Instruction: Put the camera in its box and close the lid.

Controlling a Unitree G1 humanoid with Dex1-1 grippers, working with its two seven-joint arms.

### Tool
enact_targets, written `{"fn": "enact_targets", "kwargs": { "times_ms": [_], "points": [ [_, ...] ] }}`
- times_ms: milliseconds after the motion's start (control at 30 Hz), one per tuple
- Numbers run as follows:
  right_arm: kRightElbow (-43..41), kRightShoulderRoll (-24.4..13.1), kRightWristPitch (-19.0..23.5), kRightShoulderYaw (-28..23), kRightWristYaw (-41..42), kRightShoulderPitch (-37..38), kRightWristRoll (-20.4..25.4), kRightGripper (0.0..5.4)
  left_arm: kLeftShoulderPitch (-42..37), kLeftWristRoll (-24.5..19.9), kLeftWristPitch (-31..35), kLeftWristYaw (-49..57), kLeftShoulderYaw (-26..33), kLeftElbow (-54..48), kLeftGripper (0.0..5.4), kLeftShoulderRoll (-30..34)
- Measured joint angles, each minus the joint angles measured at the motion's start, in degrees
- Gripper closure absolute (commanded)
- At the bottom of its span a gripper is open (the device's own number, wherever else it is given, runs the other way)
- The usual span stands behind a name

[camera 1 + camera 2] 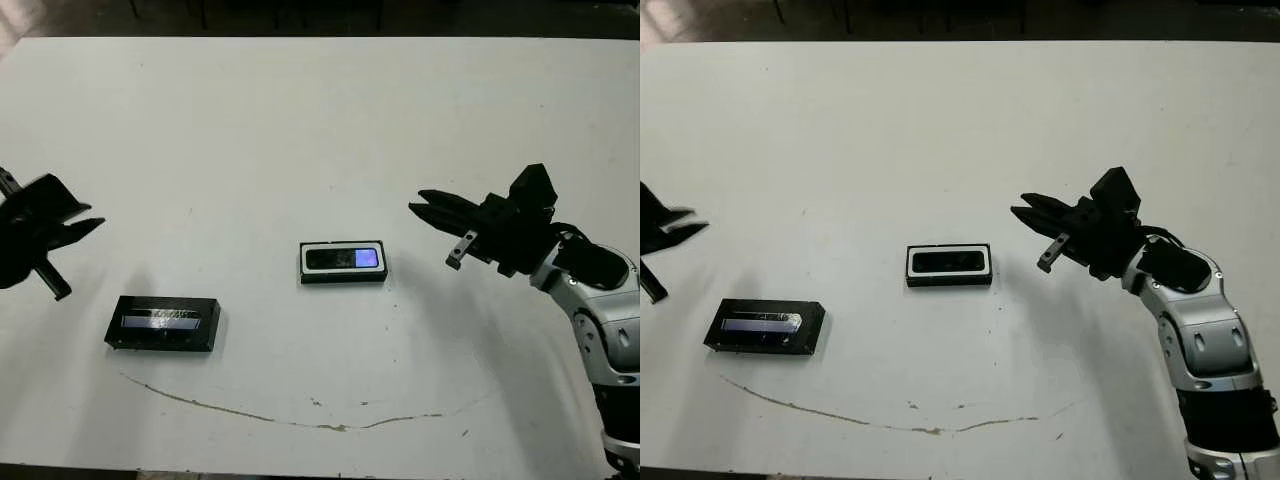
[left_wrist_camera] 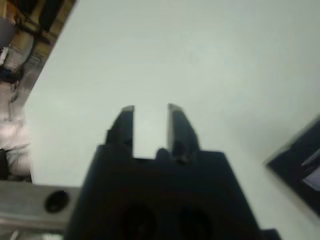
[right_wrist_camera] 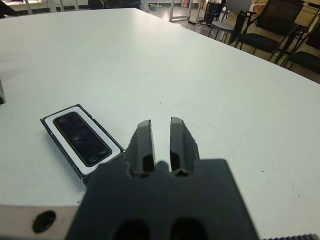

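The camera (image 1: 345, 258), a slim black bar with a blue-violet patch on its screen, lies flat inside the white-lined box (image 1: 304, 263) at the table's middle. The black lid (image 1: 163, 323), with its glossy window facing up, rests on the table to the left of the box and nearer the front. My right gripper (image 1: 418, 203) hovers to the right of the box, pointing toward it, its fingers a narrow gap apart with nothing between them. Near the table's left edge, above and left of the lid, my left gripper (image 1: 92, 220) is open and holds nothing.
A thin brown curved mark (image 1: 300, 420) runs across the white table (image 1: 320, 120) near the front edge. Chairs (image 3: 270, 25) stand beyond the table's far side in the right wrist view.
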Motion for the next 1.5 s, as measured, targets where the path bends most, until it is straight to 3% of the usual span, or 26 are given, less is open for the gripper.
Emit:
{"fn": "enact_targets", "kwargs": {
  "times_ms": [100, 233, 333, 567, 833, 1167, 1500],
  "points": [
    [-0.1, -0.2, 0.0, 0.0, 0.0, 0.1, 0.0, 5.4, -0.5, -5.6, 1.9, -4.4, 2.2, -2.7, 3.31, 1.5],
    [0.0, -0.3, 0.0, -0.1, 0.3, 0.1, 0.2, 5.4, -1.0, -9.3, 2.0, -11.5, 1.9, -4.8, 2.4, 6.7],
    [0.1, -0.3, 0.0, -0.1, 0.6, 0.1, 0.2, 5.4, -1.2, -9.8, 2.0, -15.2, -0.3, -6.4, 1.71, 9.6],
    [0.5, -0.5, 0.0, -0.1, 0.6, 0.1, 0.2, 5.4, -3.8, -9.2, 8.9, -20.0, -8.3, -18.4, 0.03, 20.1],
    [0.7, -0.7, 0.0, 0.0, 0.7, 0.2, 0.0, 5.4, -11.1, -8.9, 9.0, -26.4, -17.6, -21.9, 0.01, 25.3],
    [0.7, -0.7, 0.0, 0.0, 0.7, 0.2, -0.1, 5.4, -15.1, -4.4, 7.5, -29.8, -25.8, -19.6, 0.01, 25.1],
    [0.6, -1.5, 0.2, 0.0, 0.7, 0.2, -0.2, 5.4, -16.6, -0.3, 5.6, -30.4, -29.8, -15.5, 0.01, 22.1]
  ]
}}
